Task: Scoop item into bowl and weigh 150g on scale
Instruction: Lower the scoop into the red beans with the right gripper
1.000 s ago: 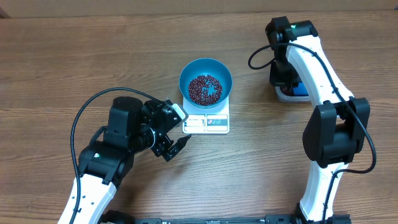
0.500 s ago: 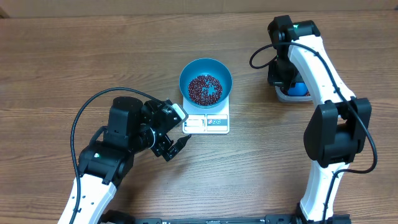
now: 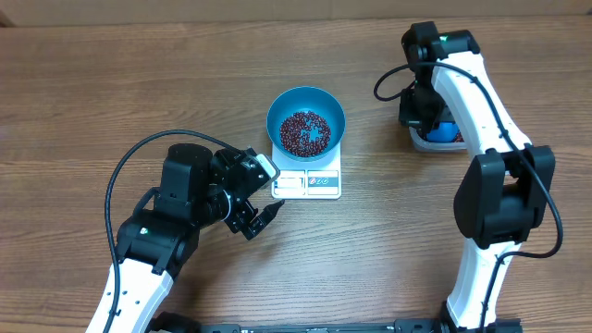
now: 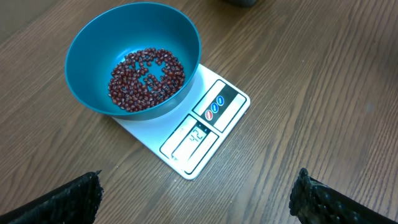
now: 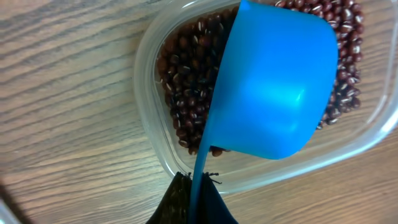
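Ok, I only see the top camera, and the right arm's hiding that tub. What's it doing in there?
Observer: The right gripper is shut on a blue scoop by its handle, and the scoop hangs over red-brown beans in the clear tub.
Operator: Are there lots of beans in it?
Observer: Beans cover part of the tub floor that shows around the scoop.
Operator: What does the scale say?
Observer: The left wrist camera shows digits on the display of the scale, too small to read.
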Robot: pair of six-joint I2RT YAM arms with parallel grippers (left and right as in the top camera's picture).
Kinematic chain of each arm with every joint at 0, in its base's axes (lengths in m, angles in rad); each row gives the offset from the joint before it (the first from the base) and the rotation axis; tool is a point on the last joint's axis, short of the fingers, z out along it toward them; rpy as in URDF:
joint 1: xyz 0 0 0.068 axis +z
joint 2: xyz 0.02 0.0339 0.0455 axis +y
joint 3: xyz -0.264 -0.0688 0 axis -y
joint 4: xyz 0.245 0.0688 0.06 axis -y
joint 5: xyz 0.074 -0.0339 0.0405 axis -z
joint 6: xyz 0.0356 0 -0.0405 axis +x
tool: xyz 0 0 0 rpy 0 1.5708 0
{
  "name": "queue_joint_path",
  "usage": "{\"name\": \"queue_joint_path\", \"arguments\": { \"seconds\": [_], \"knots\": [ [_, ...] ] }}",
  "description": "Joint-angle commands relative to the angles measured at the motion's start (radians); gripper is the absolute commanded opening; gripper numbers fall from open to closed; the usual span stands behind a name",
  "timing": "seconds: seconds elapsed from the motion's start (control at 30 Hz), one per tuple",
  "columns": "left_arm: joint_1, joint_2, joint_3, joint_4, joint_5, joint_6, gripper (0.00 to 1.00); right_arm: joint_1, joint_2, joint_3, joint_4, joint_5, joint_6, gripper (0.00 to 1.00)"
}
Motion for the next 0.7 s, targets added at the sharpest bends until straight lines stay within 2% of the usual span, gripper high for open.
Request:
{"name": "queue_joint_path", "arguments": {
  "seconds": [0.0,0.53,0.67],
  "knots": [
    [0.01,0.002,-0.005,0.001,0.018,-0.003,1.0,-0.033,-0.014,-0.003,0.042,-0.12,-0.029,0.04],
    [0.01,0.002,-0.005,0.001,0.018,-0.003,1.0,-0.117,-0.052,-0.003,0.041,-0.178,-0.058,0.04],
    [0.01,0.002,-0.005,0.001,0.018,-0.003,1.0,-0.135,-0.053,-0.003,0.041,-0.225,-0.106,0.04]
  ]
}}
